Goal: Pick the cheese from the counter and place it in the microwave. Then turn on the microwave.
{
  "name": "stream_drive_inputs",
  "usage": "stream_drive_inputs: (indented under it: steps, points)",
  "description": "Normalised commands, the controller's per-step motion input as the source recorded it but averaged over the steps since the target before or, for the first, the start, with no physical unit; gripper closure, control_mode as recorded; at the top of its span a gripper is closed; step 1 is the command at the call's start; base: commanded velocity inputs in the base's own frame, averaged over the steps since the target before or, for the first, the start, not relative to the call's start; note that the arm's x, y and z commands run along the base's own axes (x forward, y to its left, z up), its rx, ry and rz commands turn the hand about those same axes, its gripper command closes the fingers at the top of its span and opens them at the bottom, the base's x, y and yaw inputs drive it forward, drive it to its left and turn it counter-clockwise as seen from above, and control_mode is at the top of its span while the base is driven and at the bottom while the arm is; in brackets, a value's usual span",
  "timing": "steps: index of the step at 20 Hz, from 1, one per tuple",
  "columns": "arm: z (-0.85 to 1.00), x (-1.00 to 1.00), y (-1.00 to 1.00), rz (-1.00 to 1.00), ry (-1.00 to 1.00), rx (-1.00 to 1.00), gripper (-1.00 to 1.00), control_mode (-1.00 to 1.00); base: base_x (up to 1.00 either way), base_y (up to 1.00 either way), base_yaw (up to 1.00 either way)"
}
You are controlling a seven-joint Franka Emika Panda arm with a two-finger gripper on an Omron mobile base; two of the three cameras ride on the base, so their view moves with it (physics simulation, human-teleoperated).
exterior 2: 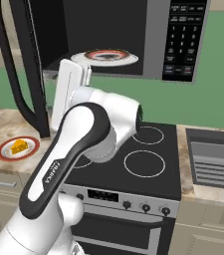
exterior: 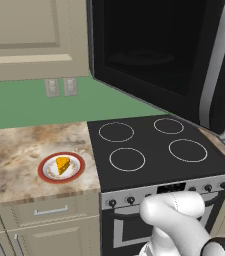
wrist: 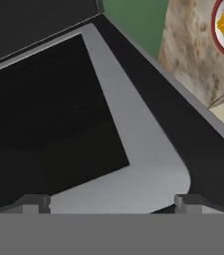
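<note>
My gripper (wrist: 111,203) stands with its jaws spread wide and nothing between them; the two dark fingertips (wrist: 31,203) frame the inner face of the microwave door (wrist: 133,149), which hangs open. In the right base view my hand is raised just in front of the microwave (exterior 2: 183,35) cavity, where a white plate with a red rim (exterior 2: 111,56) sits inside. The cheese (exterior: 63,165) lies on another red-rimmed plate (exterior: 49,175) on the counter (exterior: 14,150), left of the black stovetop (exterior: 154,145) and well apart from my hand. A sink (exterior 2: 215,159) lies right of the stove.
</note>
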Motion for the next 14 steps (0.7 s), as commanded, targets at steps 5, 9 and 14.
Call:
stream_drive_inputs:
  steps: [5,9,14]
  points:
    - [0.04,-0.23,0.25,0.0,0.09,0.03,-1.0,-1.0,0.0,0.0,0.0]
    - [0.01,-0.25,0.32,0.0,0.05,0.0,-1.0,-1.0,0.0,0.0,0.0]
    - [0.02,-0.21,0.32,0.0,0.02,0.0,-1.0,-1.0,0.0,0.0,0.0]
